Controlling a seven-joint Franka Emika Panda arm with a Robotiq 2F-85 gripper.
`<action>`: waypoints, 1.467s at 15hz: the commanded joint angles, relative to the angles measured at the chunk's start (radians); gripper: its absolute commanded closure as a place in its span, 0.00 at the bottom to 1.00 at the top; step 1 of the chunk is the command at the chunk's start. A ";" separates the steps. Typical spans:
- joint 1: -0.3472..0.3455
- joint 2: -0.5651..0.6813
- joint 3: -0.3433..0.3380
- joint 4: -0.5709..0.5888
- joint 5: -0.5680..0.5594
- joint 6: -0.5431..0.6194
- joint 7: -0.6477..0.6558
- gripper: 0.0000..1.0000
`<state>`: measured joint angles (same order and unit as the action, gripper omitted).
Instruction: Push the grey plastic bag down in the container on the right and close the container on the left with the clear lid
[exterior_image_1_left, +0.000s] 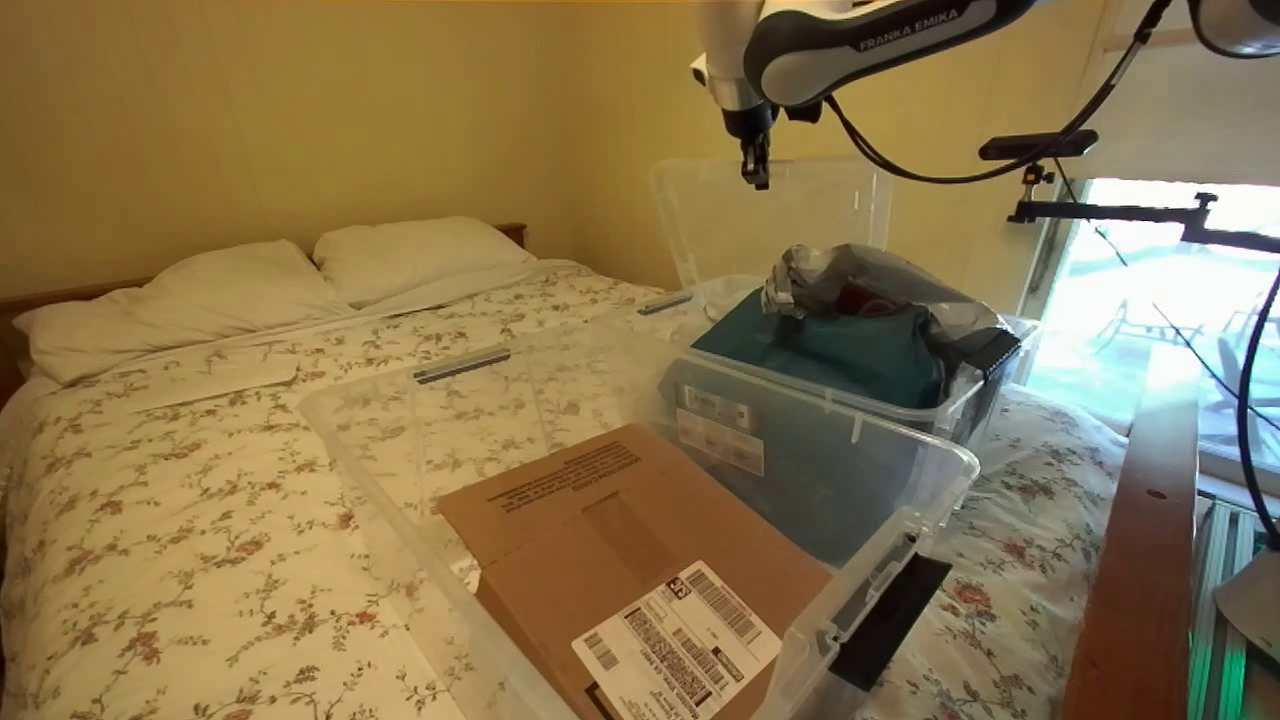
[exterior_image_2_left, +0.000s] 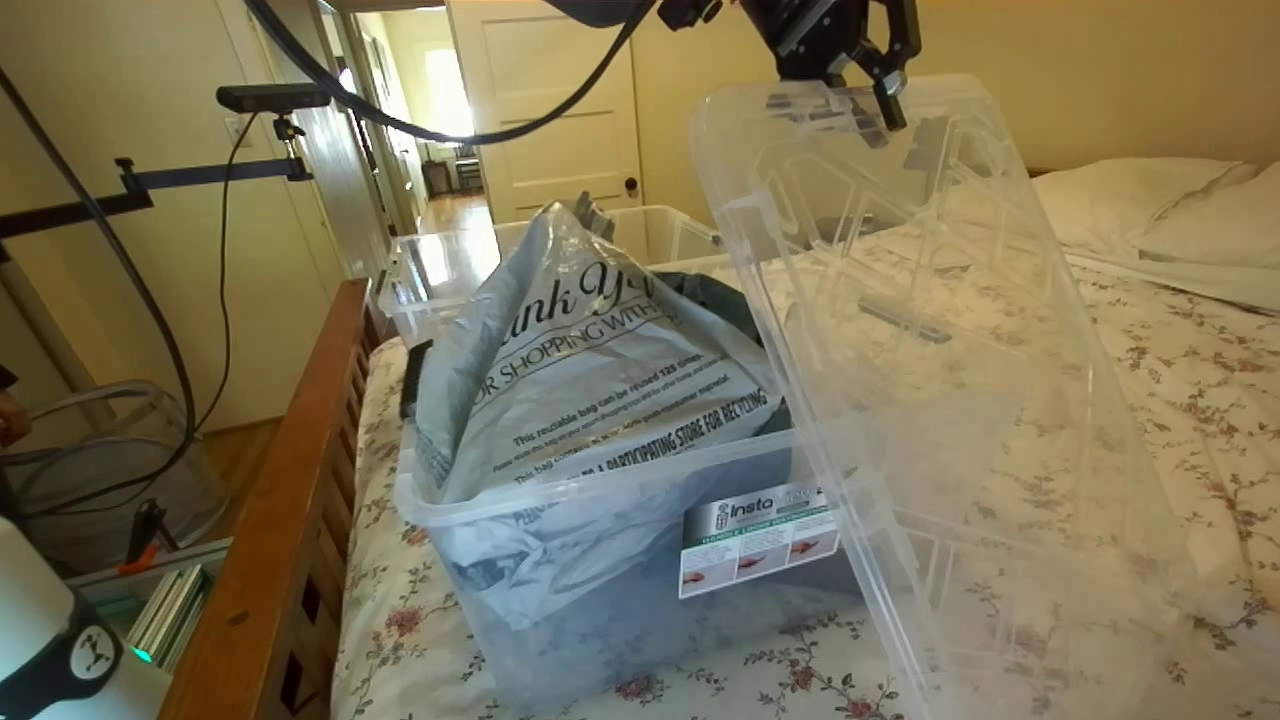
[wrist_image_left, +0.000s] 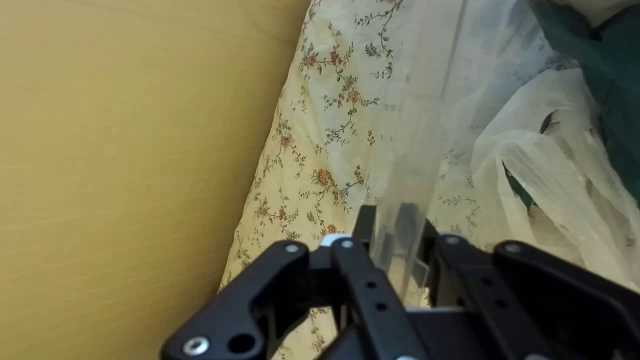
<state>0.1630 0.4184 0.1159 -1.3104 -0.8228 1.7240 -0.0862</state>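
The clear lid (exterior_image_1_left: 840, 225) stands steeply tilted beside the container with the bag; it also shows large in an exterior view (exterior_image_2_left: 1000, 350) and edge-on in the wrist view (wrist_image_left: 422, 125). My gripper (exterior_image_1_left: 758, 178) is at the lid's top edge, its fingers (exterior_image_2_left: 872, 112) on both sides; in the wrist view the fingertips (wrist_image_left: 397, 227) close around the rim. The grey plastic bag (exterior_image_2_left: 610, 370) bulges above the rim of its clear container (exterior_image_2_left: 440, 515), over teal fabric (exterior_image_1_left: 850, 345). The bag also shows from behind (exterior_image_1_left: 900, 270). Another clear container (exterior_image_1_left: 955, 465) is uncovered and holds a cardboard box (exterior_image_1_left: 610, 520).
Both containers stand on a bed with a flowered cover (exterior_image_1_left: 200, 480). Pillows (exterior_image_1_left: 420, 255) lie at the headboard. A yellow wall (wrist_image_left: 125, 175) is close to the gripper. A wooden bed rail (exterior_image_1_left: 1140, 540) runs along one side. A camera on an arm (exterior_image_2_left: 270, 98) stands beyond it.
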 joint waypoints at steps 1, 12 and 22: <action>0.026 0.018 -0.025 0.047 0.026 -0.032 0.081 0.96; 0.084 -0.384 0.060 -0.101 -0.005 0.144 0.341 0.97; 0.061 -0.770 0.093 -0.575 -0.020 0.474 0.409 0.97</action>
<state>0.2475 -0.2387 0.1884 -1.7520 -0.8249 2.0460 0.2451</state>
